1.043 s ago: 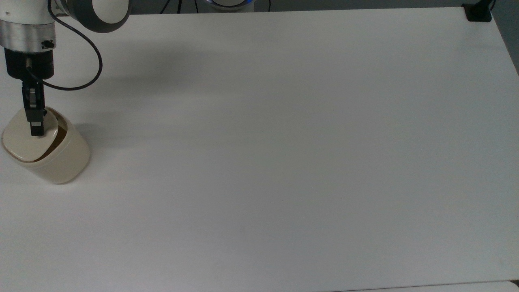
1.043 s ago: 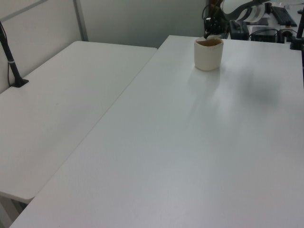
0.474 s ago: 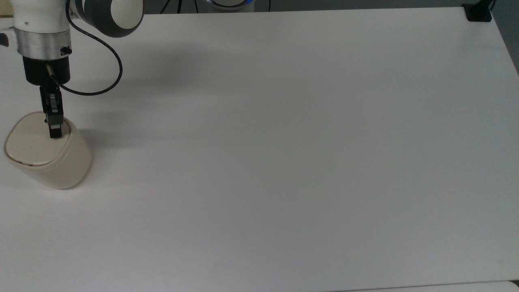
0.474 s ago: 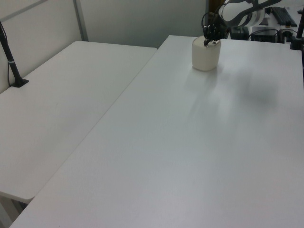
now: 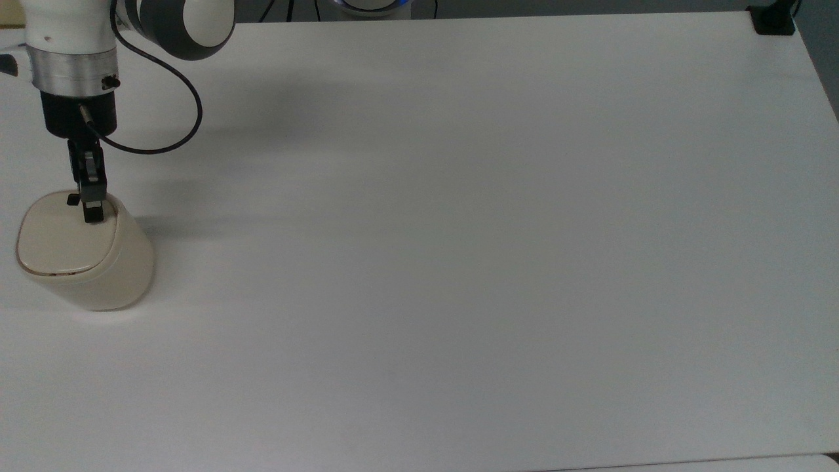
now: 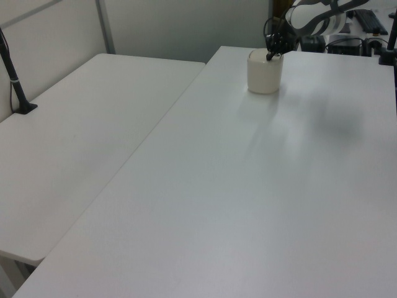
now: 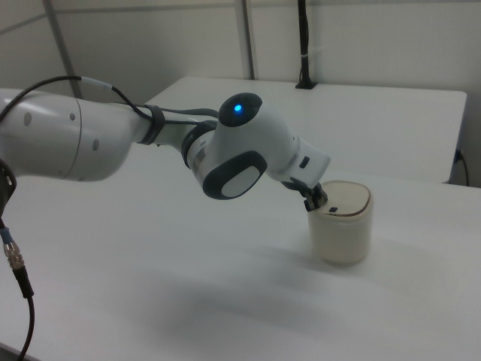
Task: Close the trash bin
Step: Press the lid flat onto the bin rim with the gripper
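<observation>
Trash bin (image 5: pixel 85 262) lid down flat.
Hand (image 5: pixel 92 213) pressing lid's edge beside black button (image 5: pixel 73 200) (fingers narrow, holding nothing), on white surface (image 5: pixel 459 229).

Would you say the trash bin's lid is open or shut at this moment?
Shut: the trash bin has its lid lying flat, only a thin seam around it, with the gripper at its edge.
</observation>
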